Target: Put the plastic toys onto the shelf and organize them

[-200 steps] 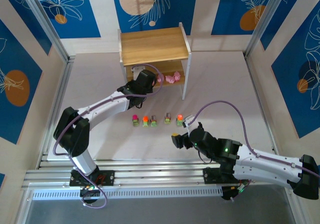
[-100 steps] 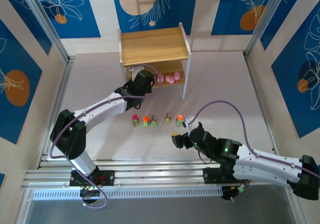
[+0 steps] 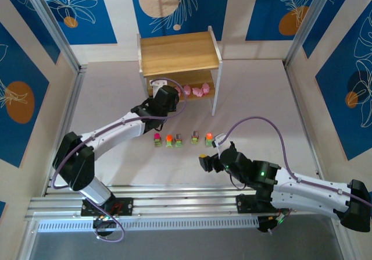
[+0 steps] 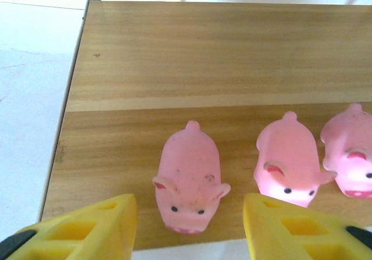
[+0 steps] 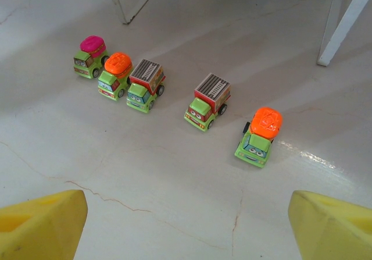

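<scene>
The shelf (image 3: 180, 53) stands at the back of the table. On its lower board (image 4: 174, 68) three pink pig toys face me: one (image 4: 189, 173) straight ahead, two more (image 4: 288, 161) (image 4: 351, 155) to its right. My left gripper (image 4: 189, 209) is open at the board's front edge, its yellow fingers (image 4: 110, 222) either side of the first pig's snout without touching it; in the top view it (image 3: 168, 92) sits at the shelf's lower tier. Several green toy trucks (image 5: 145, 85) (image 3: 179, 139) line up on the table. My right gripper (image 5: 186, 213) (image 3: 206, 161) hangs open before them.
The shelf's thin white legs (image 5: 119, 4) (image 5: 343, 27) stand just behind the truck row. The rightmost orange-topped truck (image 5: 260, 135) sits slightly apart and nearest my right gripper. Blue patterned walls (image 3: 35, 68) enclose the table on three sides.
My left gripper's jaws have spread wider around the pig on the lower board, and the left arm's elbow has swung leftward. The right arm and the trucks have not moved.
</scene>
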You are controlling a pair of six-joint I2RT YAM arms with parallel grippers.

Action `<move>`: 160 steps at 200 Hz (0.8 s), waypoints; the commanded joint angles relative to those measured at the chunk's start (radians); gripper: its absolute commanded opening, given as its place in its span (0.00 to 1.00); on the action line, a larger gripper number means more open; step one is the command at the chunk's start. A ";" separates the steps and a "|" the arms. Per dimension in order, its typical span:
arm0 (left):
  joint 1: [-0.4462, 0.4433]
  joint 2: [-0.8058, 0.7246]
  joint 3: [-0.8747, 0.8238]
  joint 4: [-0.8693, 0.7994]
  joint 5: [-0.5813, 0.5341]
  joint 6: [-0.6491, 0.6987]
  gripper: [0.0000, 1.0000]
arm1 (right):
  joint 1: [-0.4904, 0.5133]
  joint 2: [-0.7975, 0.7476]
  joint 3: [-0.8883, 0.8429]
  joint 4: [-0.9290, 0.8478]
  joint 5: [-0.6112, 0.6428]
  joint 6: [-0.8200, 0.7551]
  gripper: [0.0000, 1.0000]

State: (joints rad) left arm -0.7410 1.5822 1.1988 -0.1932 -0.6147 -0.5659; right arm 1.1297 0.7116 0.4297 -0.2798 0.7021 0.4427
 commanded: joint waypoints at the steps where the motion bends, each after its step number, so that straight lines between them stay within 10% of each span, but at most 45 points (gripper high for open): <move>1: -0.021 -0.046 -0.026 0.022 -0.035 0.025 0.52 | -0.005 -0.001 -0.008 0.021 -0.006 -0.012 0.90; 160: -0.163 -0.319 -0.379 0.201 0.069 0.282 0.63 | -0.006 -0.001 -0.020 0.043 0.016 -0.015 0.91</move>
State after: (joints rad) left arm -0.8906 1.3151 0.8734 -0.0502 -0.5873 -0.3531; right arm 1.1297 0.7116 0.4278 -0.2687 0.7036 0.4423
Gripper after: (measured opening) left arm 0.624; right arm 0.904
